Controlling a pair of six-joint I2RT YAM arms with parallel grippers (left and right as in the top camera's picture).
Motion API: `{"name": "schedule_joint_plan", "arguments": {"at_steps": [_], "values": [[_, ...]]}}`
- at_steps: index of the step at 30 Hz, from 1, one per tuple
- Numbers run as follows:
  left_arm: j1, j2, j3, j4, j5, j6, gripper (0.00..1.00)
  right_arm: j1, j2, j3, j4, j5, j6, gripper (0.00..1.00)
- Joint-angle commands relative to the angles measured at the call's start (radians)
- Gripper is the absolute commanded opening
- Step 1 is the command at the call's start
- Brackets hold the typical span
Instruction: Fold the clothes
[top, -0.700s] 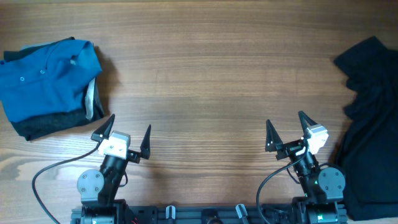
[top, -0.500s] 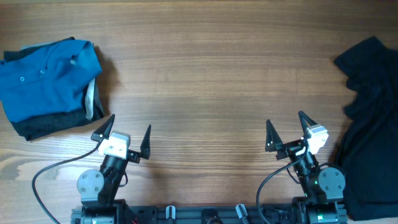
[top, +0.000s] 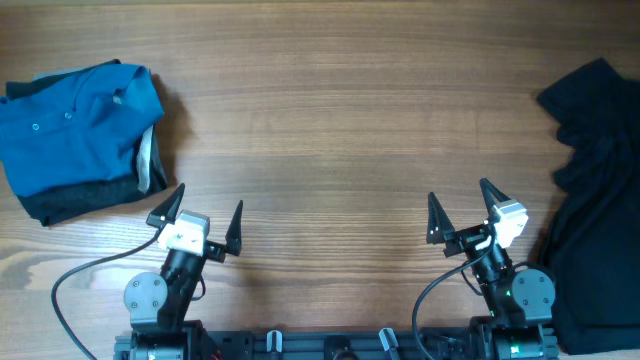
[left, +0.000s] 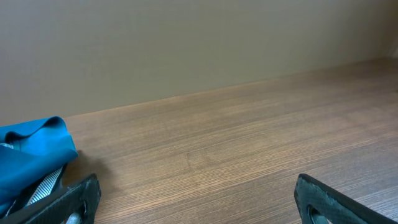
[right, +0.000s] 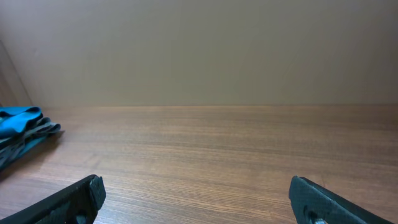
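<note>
The black shirt lies crumpled at the table's right edge in the overhead view, partly cut off by the frame; its logo and buttons do not show. My right gripper is open and empty near the front edge, a little left of the shirt. My left gripper is open and empty near the front left. In the left wrist view the left gripper has only bare wood between its fingers. The right gripper likewise shows only bare wood. The black shirt is out of both wrist views.
A folded blue polo shirt lies on a dark grey folded garment at the far left; the blue shirt also shows in the left wrist view and right wrist view. The wooden table spans between. A plain wall stands behind.
</note>
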Motion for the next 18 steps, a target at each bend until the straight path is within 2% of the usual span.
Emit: {"name": "schedule_joint_plan", "arguments": {"at_steps": [1,17,18], "values": [[-0.006,-0.010,-0.008,0.000,-0.010,-0.010,1.00,0.003,0.002,0.000,0.003,0.009,0.010,1.00],[-0.006,-0.010,-0.008,0.000,-0.010,-0.010,1.00,0.003,0.002,0.000,0.003,0.009,0.011,1.00],[-0.006,-0.010,-0.008,0.038,-0.010,0.022,1.00,0.003,0.002,0.000,0.003,0.009,0.011,1.00]]}}
